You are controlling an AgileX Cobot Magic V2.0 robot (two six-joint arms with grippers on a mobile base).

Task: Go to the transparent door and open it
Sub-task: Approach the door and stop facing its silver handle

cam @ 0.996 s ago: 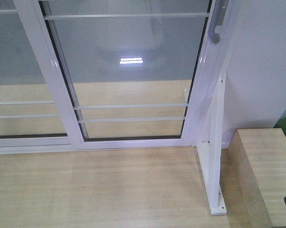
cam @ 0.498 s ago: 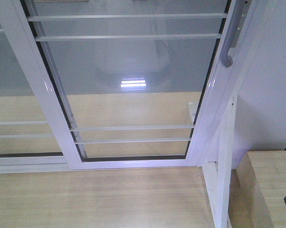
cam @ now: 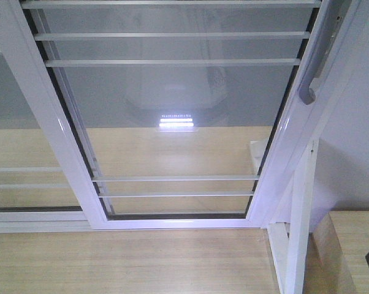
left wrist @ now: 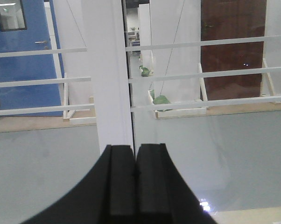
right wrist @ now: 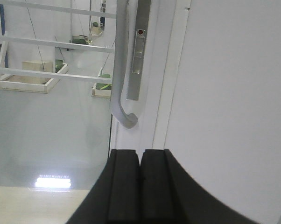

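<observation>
Door (cam: 172, 122) handle (right wrist: 118, 65) runs vertical, just up + ahead of right claw (right wrist: 140, 184), so right arm's nearer. Left claw (left wrist: 135, 184) and right both closed tight, empty.

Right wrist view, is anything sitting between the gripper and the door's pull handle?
Nothing visible does. The shut right gripper appears just below the pull handle on the transparent door, with only bare white frame between them.

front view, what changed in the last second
The robot rolled closer to the door: it fills more of the view, and its handle has slid down and rightward in the picture. Nothing is held. The door itself has not slid along the other panel.
</observation>
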